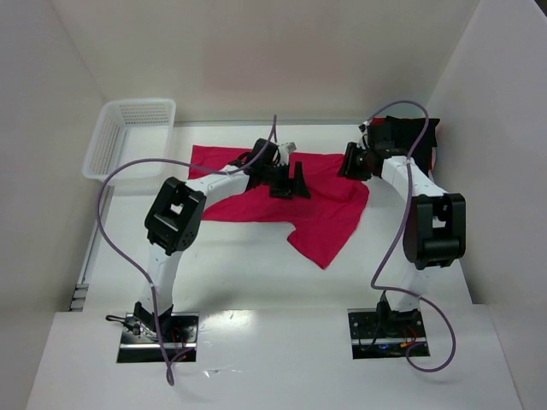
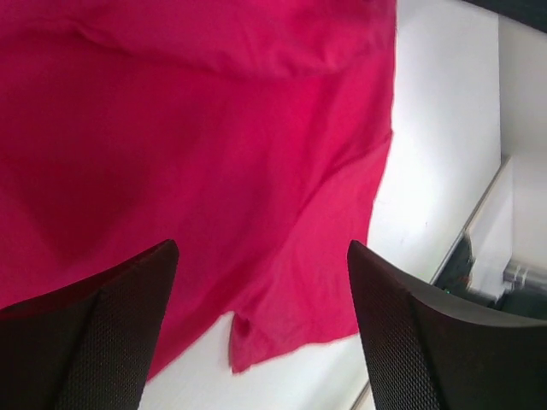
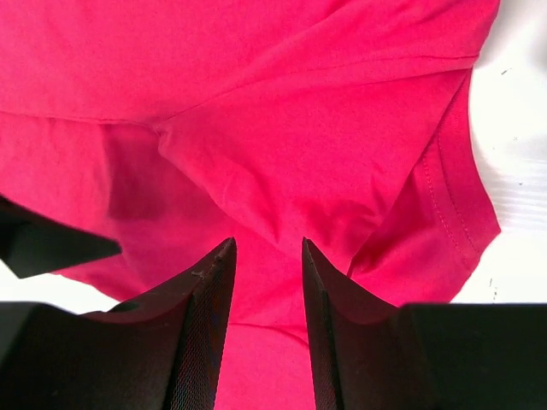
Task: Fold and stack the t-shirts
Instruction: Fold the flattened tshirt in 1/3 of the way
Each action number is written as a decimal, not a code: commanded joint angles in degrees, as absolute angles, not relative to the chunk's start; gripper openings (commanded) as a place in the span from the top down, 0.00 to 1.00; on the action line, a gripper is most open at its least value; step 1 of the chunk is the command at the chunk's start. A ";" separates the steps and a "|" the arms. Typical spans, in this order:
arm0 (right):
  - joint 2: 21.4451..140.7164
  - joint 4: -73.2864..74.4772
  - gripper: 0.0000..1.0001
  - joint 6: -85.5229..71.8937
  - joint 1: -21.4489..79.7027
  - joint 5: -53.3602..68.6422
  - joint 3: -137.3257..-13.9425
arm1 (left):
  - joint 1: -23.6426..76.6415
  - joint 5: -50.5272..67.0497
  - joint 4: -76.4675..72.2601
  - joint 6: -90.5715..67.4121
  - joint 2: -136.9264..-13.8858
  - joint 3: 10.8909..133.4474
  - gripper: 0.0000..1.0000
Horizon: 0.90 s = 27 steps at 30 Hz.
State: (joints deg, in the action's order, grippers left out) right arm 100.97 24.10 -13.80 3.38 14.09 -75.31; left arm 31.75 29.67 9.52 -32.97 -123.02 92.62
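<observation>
A basket (image 1: 128, 137) is seated at the far-left corner of the desk (image 1: 256, 273), well apart from the cloth.

The red shirt (image 1: 329, 226) is spread, unfolded and creased, across the far half of the desk, from left of the middle to right of the middle. One flap is extended toward the near edge, right of centre.

The left fingers (image 1: 301, 181) are positioned over the middle of the red shirt. In the left wrist view, the left fingers (image 2: 128, 325) are set wide apart and nothing is held between them. The red shirt (image 2: 197, 154) is seen below them, with bare desk (image 2: 436, 162) at its right edge.

The right fingers (image 1: 352, 162) are located at the far-right part of the red shirt. In the right wrist view, the right fingers (image 3: 197, 325) are set narrow, with a slim gap between the tips. Creases in the red shirt (image 3: 282, 128) run toward that gap. Whether cloth is pinched there cannot be told.

The black shirt (image 1: 427, 128) is partly hidden behind the right arm at the far-right corner of the desk. Its shape cannot be made out.
</observation>
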 commanded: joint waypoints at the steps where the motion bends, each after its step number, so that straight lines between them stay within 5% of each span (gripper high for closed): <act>1: 97.47 23.91 0.58 -13.10 5.09 13.27 -73.57 | 31.63 27.17 -5.06 -41.65 -123.04 91.93 0.13; 6: 98.08 25.04 0.58 -13.10 5.63 10.29 -71.37 | 32.87 26.28 -10.80 -49.03 -127.79 93.96 0.20; 27: 97.03 26.46 0.35 -16.26 5.63 3.25 -66.88 | 35.51 20.13 -12.04 -54.05 -136.23 100.54 0.20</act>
